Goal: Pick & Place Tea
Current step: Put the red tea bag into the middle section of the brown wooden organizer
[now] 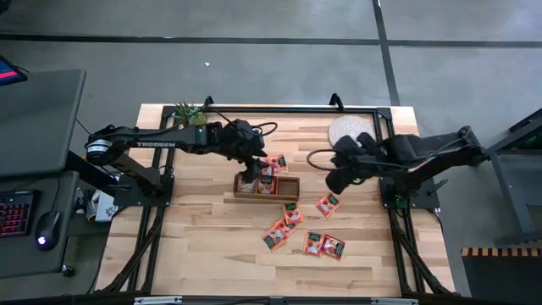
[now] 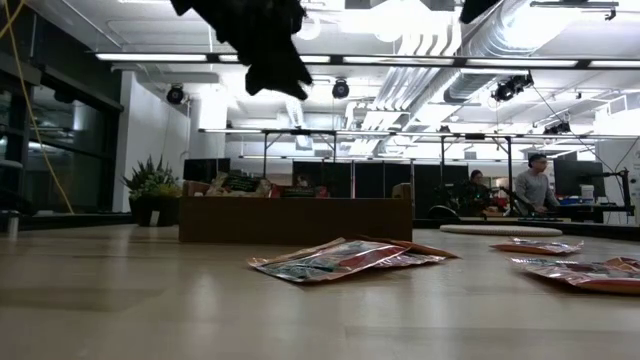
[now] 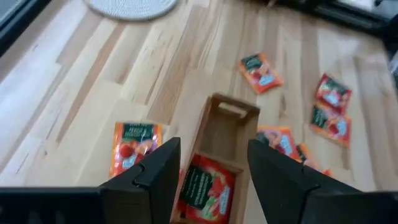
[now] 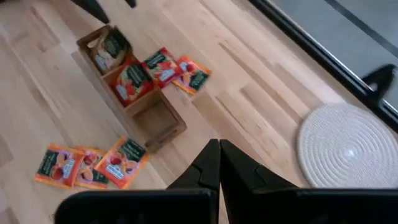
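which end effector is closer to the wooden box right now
Left. The left end effector hangs open directly over the wooden box, above its left end. The right end effector is shut and sits off to the box's right, nearer the woven mat.

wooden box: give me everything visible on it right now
The wooden box is a long, low, brown open-topped tray with three compartments, lying flat on the table's middle. Per the right wrist view, one end compartment and the middle one each hold tea sachets; the other end compartment is empty. More sachets lie on the table beside it; whether they touch it is unclear. The left pincer hovers open over the filled end, not touching the box.
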